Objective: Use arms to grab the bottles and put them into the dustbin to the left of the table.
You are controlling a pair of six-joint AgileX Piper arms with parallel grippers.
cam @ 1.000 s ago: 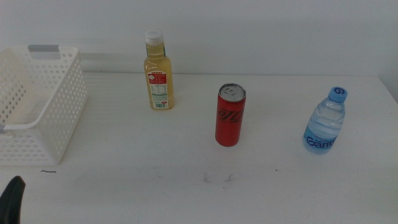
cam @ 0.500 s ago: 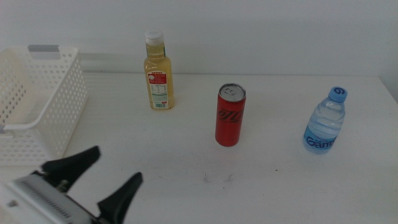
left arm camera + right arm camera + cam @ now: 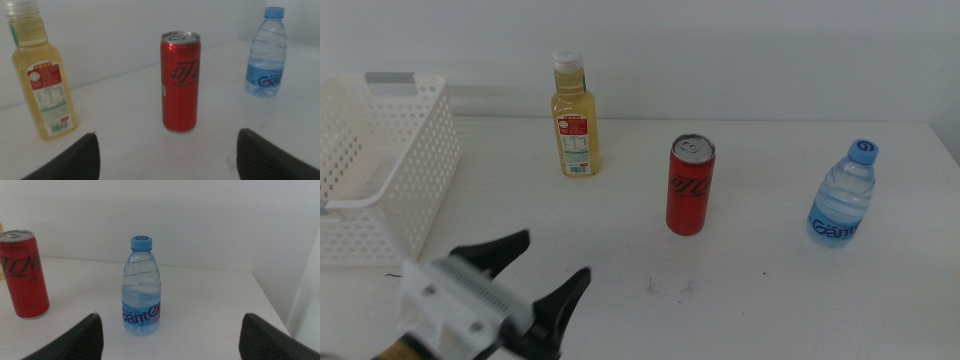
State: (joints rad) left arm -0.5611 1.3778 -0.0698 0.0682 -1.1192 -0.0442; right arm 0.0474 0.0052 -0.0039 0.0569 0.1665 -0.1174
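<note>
Three containers stand upright on the white table (image 3: pixel 770 300): a yellow-liquid bottle with a white cap (image 3: pixel 574 117) at the back left, a slim red can (image 3: pixel 689 186) in the middle, and a small water bottle with a blue cap (image 3: pixel 844 196) at the right. My left gripper (image 3: pixel 550 265) comes in at the bottom left, open and empty, short of the can, which stands straight ahead between its jaws in the left wrist view (image 3: pixel 180 81). The white lattice dustbin (image 3: pixel 380 180) stands at the far left. My right gripper (image 3: pixel 170 330) is open, facing the water bottle (image 3: pixel 141 287); it is out of the middle view.
The left wrist view also shows the yellow bottle (image 3: pixel 42 75) and water bottle (image 3: pixel 263 53) either side of the can. The right wrist view shows the can (image 3: pixel 23 275) beside the water bottle. A white wall runs behind the table. Small dark scuffs (image 3: pixel 670 288) mark the tabletop.
My left arm has come in from the bottom left corner and moved forward and right toward the can, jaws open. The bottles, can and dustbin have not moved.
</note>
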